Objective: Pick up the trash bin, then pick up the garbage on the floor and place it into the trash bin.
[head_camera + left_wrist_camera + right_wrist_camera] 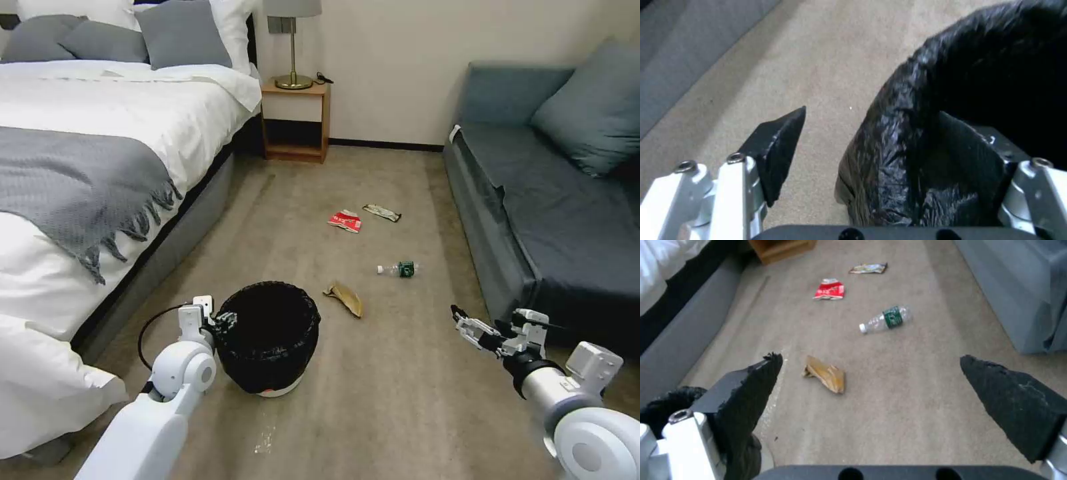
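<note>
The trash bin (270, 337), lined with a wrinkly black bag, stands on the carpet in front of me, its white base showing. My left gripper (215, 321) is at the bin's left rim, open. In the left wrist view the rim (907, 140) lies between the two fingers of the gripper (872, 111). The garbage lies beyond the bin: a tan wrapper (345, 298) (826, 375), a clear bottle (399, 269) (885, 319), a red-white packet (345, 220) (829, 289) and a silvery wrapper (382, 212) (869, 268). My right gripper (460, 319) (870, 357) hovers open above the carpet, right of the bin.
A bed (100, 167) with a grey throw runs along the left. A dark blue sofa (547, 200) lines the right. A wooden nightstand (295, 120) with a lamp stands at the far wall. Open carpet lies between bed and sofa.
</note>
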